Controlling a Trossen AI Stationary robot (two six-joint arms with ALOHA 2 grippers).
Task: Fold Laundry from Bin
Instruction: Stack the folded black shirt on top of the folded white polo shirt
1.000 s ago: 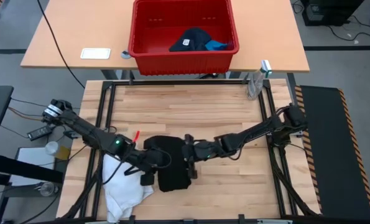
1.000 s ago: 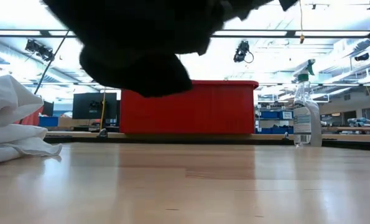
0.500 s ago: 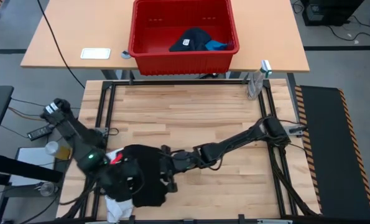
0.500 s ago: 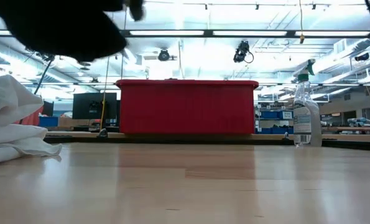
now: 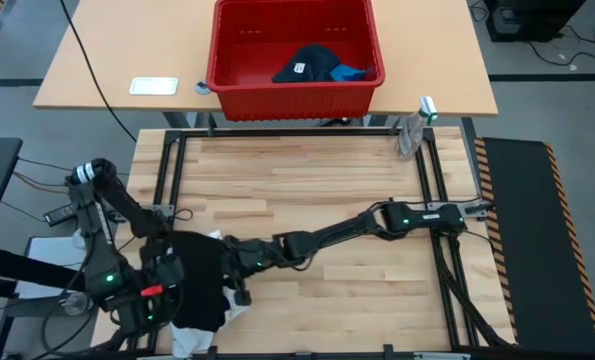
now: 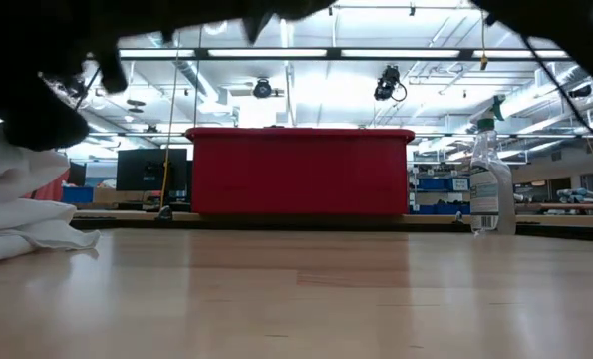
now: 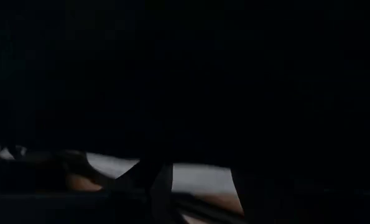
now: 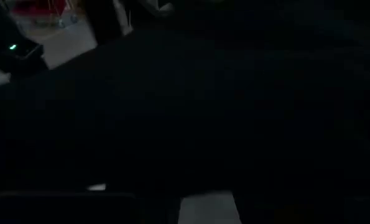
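Two arms low at the near-left corner, both hands gripping black garment over white one.

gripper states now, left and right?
Left gripper: at the black garment, fingers hidden, cannot be told.
Right gripper: at the same garment, cannot be told.

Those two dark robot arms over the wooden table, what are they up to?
They are sorting laundry. Both arms reach to the table's front left corner, where the left claw and right claw meet at a soft black cloth garment held up above a crumpled white cloth garment. The big red plastic bin behind still holds a dark navy garment and a small bright blue one.
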